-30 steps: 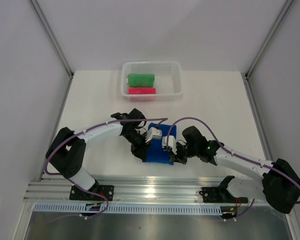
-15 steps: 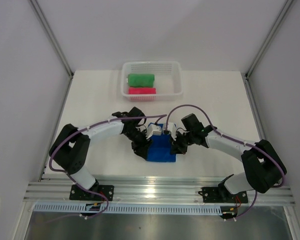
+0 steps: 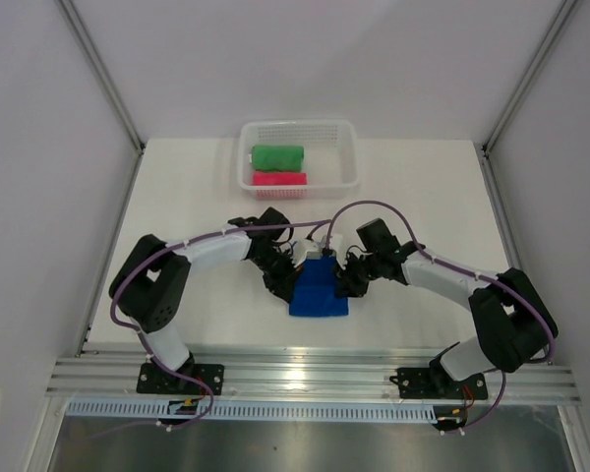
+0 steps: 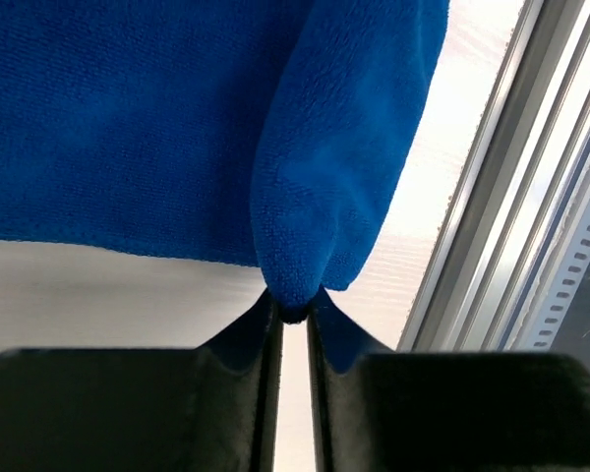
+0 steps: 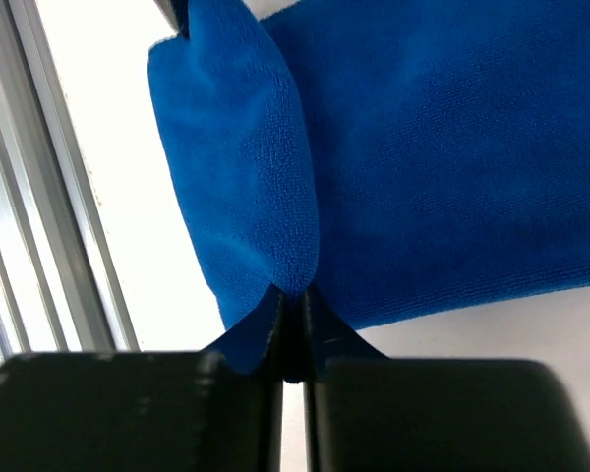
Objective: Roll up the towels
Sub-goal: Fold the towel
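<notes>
Blue towel (image 3: 320, 298); far edge hidden

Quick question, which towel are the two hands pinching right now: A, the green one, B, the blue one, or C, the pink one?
B: the wrist views show the left hand and the right hand each pinched shut on a fold of the blue towel, while the green towel and the pink towel lie rolled in the white mesh basket.
</notes>
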Robot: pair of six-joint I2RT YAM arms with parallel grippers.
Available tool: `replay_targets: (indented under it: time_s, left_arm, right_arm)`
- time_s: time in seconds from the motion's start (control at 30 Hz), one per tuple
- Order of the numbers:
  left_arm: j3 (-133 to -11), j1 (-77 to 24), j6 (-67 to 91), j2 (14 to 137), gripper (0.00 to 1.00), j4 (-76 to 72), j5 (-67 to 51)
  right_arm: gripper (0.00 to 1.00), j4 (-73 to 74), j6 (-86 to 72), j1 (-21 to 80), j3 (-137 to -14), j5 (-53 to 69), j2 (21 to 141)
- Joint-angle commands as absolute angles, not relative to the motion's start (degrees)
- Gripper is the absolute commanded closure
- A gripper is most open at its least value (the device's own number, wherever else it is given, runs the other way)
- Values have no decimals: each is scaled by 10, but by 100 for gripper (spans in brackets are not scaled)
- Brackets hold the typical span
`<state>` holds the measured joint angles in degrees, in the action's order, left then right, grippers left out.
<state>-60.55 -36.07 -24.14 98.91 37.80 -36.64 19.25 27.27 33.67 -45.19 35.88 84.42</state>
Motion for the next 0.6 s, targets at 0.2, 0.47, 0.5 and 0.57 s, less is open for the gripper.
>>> replay_targets:
  time_s: [0.2,0.47,0.5,0.57]
  left_arm:
    - [-652,-347,-267,978,47,382,-439]
    - [-666,-348,-280,995,60,390,-430]
    - [-669,-347,-280,998,68,398,-430]
    - [-674,-347,-289,1002,94,410,-436]
  right_arm:
    - [100,178,284,336,-488,397,856]
    - [100,182,308,332,-475,421,820]
    - [100,181,306,333,-474,419,819]
    - [100,182,304,330,-473,421,815]
